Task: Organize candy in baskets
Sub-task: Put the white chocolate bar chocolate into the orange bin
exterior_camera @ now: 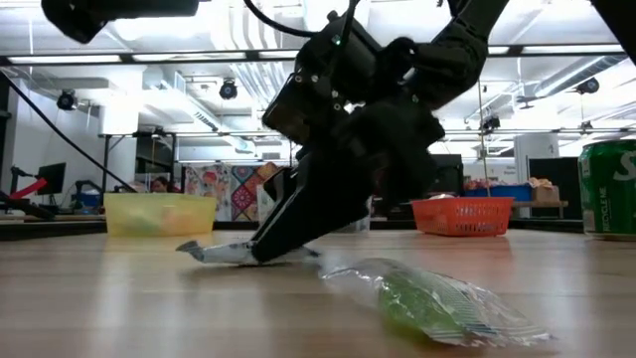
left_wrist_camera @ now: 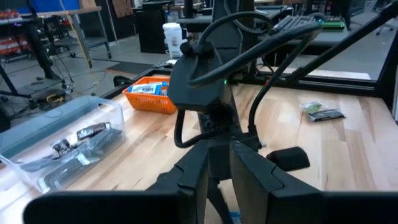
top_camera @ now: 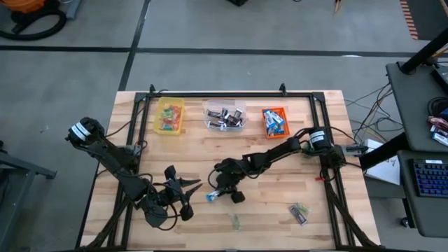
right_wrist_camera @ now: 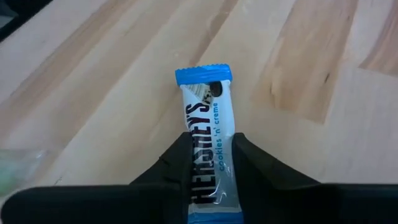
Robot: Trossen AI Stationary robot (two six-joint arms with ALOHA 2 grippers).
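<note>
A blue-and-white candy bar lies on the wooden table near its middle, and my right gripper is shut on it; the high view shows the same gripper and bar. My left gripper hovers open just left of them, facing the right arm. Along the far edge stand the yellow basket with small coloured pieces, the clear basket with dark wrapped pieces, and the orange basket with blue-and-white bars. My right gripper pinches the blue-and-white bar between its two fingers, on the long sides of its middle part. The fingers lie along the bar and slant down from above. The bar's blue crimped end sticks out ahead and rests on the table.
Loose candy on the near part of the table: a green wrapped piece and a wrapped piece toward the near right. A green can stands at the right. A black frame rims the table.
</note>
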